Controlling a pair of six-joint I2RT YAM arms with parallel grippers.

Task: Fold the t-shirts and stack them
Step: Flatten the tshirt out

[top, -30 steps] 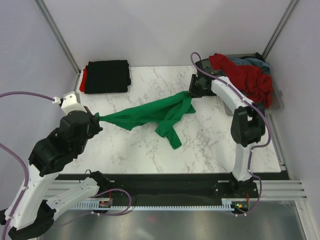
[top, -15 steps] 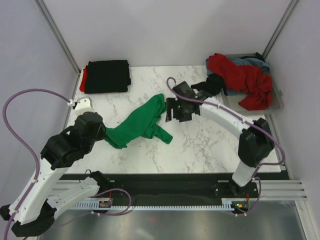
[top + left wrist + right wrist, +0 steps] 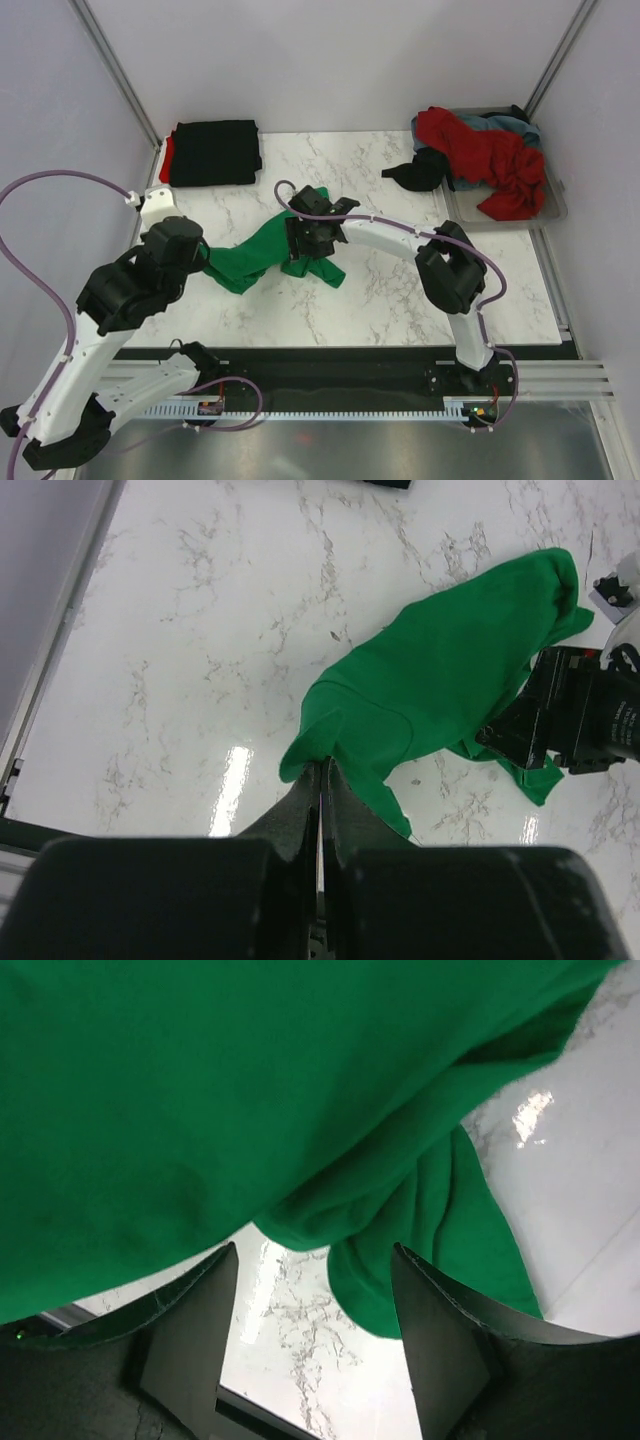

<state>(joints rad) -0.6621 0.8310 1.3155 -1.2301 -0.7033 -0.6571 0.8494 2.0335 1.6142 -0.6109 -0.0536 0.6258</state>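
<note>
One green shirt [image 3: 262,250] lies crumpled at the centre of the top view. My left gripper [image 3: 322,770] is pinched tight on its lower-left edge. My right gripper [image 3: 315,1260] stands wide apart against the cloth (gripping nothing). A folded black shirt [image 3: 213,152] lies upper left, and a red shirt [image 3: 490,155] is heaped upper right.

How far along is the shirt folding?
Done: a folded black shirt sits on a red one, far left. In hand: the green shirt lies crumpled mid-table, left gripper shut on its edge, right gripper open over it. Left: fold green, then the red shirt and grey-blue shirt heaped in the tray and the black cloth beside it.
</note>
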